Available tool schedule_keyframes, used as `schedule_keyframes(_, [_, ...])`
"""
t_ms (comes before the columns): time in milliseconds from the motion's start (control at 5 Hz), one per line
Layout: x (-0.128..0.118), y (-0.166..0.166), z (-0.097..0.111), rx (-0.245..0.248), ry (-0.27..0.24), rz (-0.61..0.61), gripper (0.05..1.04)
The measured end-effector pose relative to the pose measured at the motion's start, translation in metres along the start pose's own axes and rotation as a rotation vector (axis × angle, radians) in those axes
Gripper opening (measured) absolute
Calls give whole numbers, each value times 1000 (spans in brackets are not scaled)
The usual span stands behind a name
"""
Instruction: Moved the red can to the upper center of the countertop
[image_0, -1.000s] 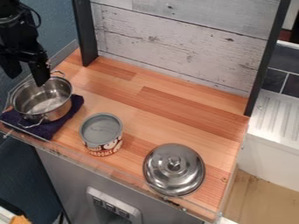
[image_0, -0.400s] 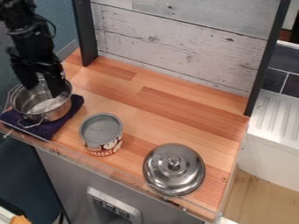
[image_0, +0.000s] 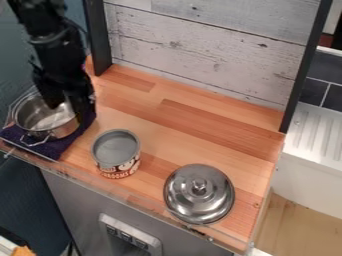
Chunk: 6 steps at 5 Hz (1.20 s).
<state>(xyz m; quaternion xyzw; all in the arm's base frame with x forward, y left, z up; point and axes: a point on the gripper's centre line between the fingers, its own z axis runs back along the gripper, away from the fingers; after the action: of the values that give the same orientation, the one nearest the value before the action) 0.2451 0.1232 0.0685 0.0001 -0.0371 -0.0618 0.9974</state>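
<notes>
Trying to line up on the red can (image_0: 115, 152) from my end here, and it's all about that diagonal. The end effector (image_0: 65, 104) hangs over the steel pot (image_0: 65, 131), one finger over the pot's right side, and the can sits down and to the right of it, toward the near edge of the desk (image_0: 200, 135). So I'd say the coming move is a slant right and nearward, clear of the pot's rim, before any drop.

The fingers are spread with nothing between them, so no opening up needed first, I reckon. Can't really judge how high they hang over the pot, so I'd keep my height going across.

The can is upright, long axis vertical, grey top facing up, left of the desk's middle and near the near edge. It's between the pot on its dark cloth (image_0: 50, 151) and the steel lid (image_0: 199, 194), touching neither. Upright is handy: I'd come straight down with a finger on either side. Being round, it shouldn't care much about wrist angle, but a finger landing on the rim could tip it. After that it's off toward the far edge, around the middle, by the wooden backboard (image_0: 207, 50).
</notes>
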Motion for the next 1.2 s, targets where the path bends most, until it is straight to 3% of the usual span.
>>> schedule_keyframes(400, [-14, -56, -25, -3, 79, -120, 1001])
schedule_keyframes(600, [-22, -68, -30, 27, 131, -117, 1001])
schedule_keyframes(1200, [-39, -47, -31, 145, 226, 11, 1001])
